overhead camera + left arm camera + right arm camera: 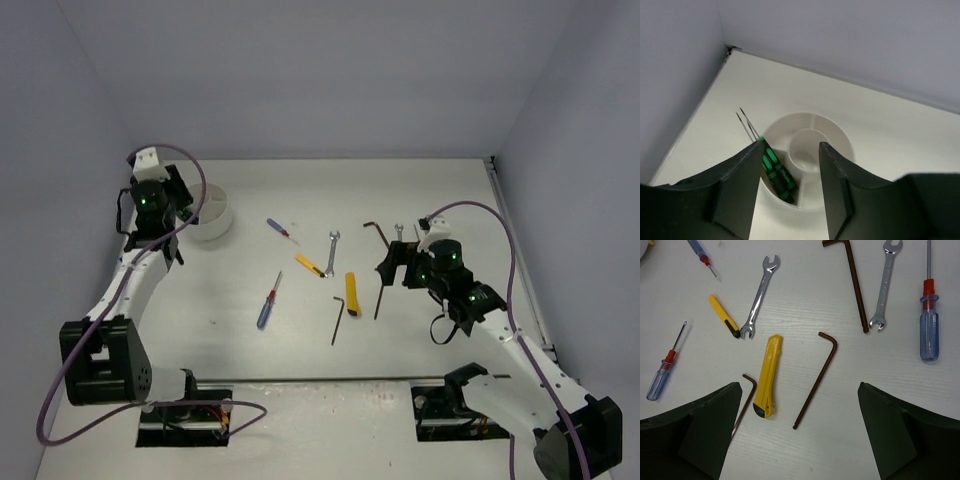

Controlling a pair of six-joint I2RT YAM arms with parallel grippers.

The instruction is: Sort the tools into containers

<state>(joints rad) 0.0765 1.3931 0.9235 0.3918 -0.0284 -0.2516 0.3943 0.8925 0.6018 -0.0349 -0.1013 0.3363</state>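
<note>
Tools point(267, 302) lie spread out on the white tabletop point(300, 360), and the yellow knife point(767, 375) sits in the middle of them. A dark bent key point(816, 377) lies just beside the knife. Another bent key point(746, 400) lies on its other side, partly hidden. A silver wrench point(759, 296) and a small yellow tool point(723, 316) lie near the knife too. The white cup point(840, 132) stands well apart from the knife, off to its left. Two green and black screwdrivers point(776, 172) lie in one outer part of the cup, with their thin tips poking over the rim. The left fingers point(740, 185) hang over the cup, apart and holding nothing. The right fingers point(700, 430) hang over the knife, wide open and holding nothing.
</note>
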